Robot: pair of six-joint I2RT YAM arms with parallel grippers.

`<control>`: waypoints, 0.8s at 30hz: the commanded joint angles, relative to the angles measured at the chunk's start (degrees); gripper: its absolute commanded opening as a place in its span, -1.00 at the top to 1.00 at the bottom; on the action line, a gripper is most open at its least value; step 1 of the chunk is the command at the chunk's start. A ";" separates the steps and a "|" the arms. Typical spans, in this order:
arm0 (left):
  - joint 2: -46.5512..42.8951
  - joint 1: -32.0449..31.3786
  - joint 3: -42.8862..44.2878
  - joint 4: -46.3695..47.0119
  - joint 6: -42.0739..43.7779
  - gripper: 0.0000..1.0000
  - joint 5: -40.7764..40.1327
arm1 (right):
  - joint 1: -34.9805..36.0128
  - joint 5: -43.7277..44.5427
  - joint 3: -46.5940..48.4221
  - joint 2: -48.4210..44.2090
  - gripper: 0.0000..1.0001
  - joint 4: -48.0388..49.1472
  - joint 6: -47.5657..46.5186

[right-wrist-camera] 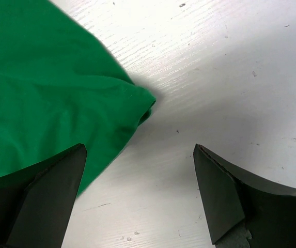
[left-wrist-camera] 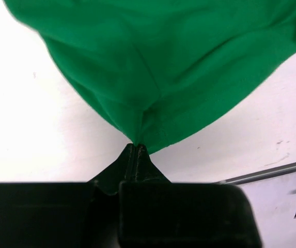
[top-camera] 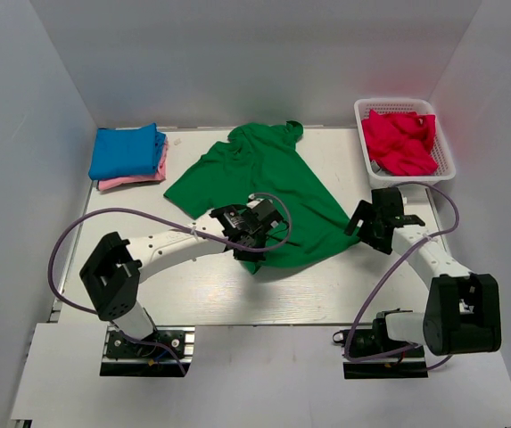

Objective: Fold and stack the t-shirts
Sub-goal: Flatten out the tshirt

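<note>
A large green t-shirt (top-camera: 264,183) lies spread in the middle of the white table. My left gripper (top-camera: 257,252) is shut on its near hem corner, and the left wrist view shows the green cloth (left-wrist-camera: 163,67) pinched at the fingertips (left-wrist-camera: 136,149). My right gripper (top-camera: 359,225) is open, just beside the shirt's right corner (right-wrist-camera: 137,101), touching nothing. A folded blue t-shirt (top-camera: 127,152) lies on a folded pink one (top-camera: 139,178) at the back left. A red t-shirt (top-camera: 399,141) lies crumpled in the basket.
A white lattice basket (top-camera: 442,143) stands at the back right. White walls close in the table on three sides. Purple cables loop from both arms over the table's near part.
</note>
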 commanded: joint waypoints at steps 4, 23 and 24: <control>-3.47 -0.07 0.51 -4.46 -1.42 1.00 -0.69 | -1.23 -1.62 1.39 4.02 -0.73 4.29 0.22; -9.36 0.46 -3.37 -5.78 -5.55 1.00 -5.52 | -1.67 -5.50 -0.63 10.52 -0.04 13.89 -0.84; -9.36 0.46 -3.37 -6.48 -6.16 1.00 -6.39 | -1.67 -4.71 -0.54 10.61 -0.04 12.92 -0.76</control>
